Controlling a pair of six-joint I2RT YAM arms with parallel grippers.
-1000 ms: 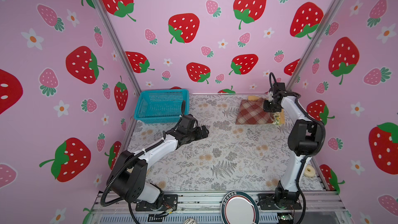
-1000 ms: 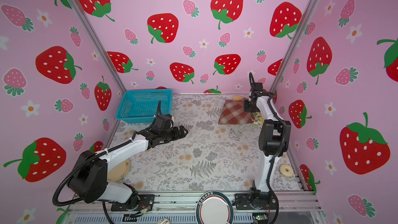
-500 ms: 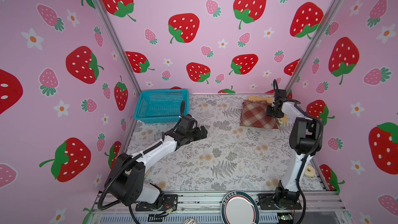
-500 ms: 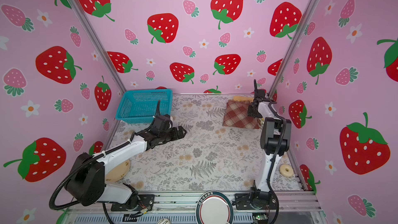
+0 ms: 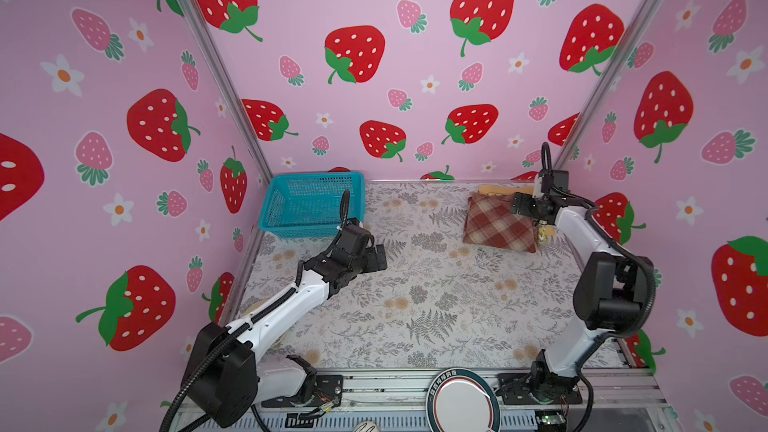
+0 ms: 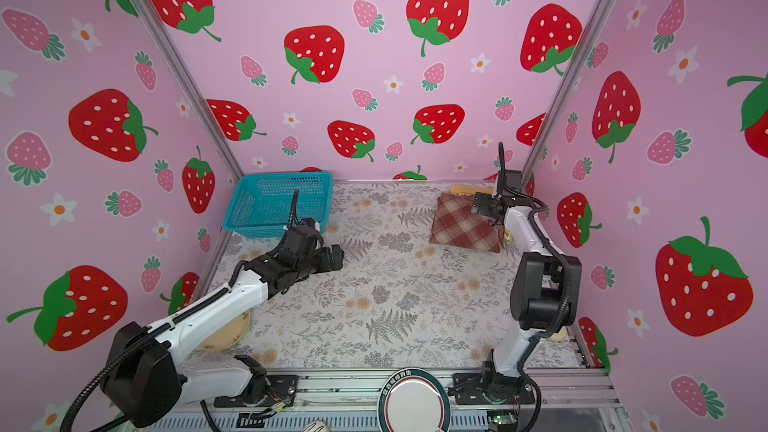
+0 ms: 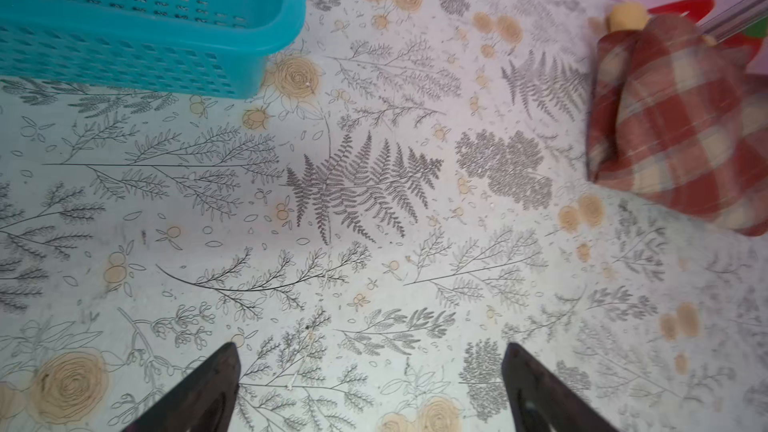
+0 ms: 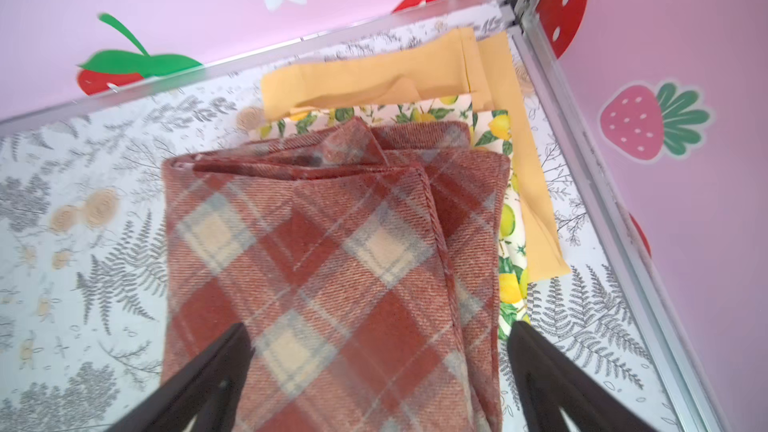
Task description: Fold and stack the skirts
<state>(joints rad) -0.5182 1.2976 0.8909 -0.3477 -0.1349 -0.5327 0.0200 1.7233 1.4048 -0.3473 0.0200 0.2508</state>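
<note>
Since a second ago, the right gripper (image 8: 379, 326) has opened and released the plaid skirt (image 8: 332, 251). On the floral table (image 5: 415, 292), the stack sits in the far right corner, well apart from the teal mesh basket (image 5: 286, 209). The plaid lies on top, the lemon-print skirt (image 8: 492, 128) under it and the mustard skirt (image 8: 374, 76) lowest. The left gripper (image 7: 370, 344) hovers mid-table, jaws apart and empty. Judged: last skirt placed; next, withdraw without snagging cloth. Lettering on the front-rail badge (image 5: 461, 401) is illegible
</note>
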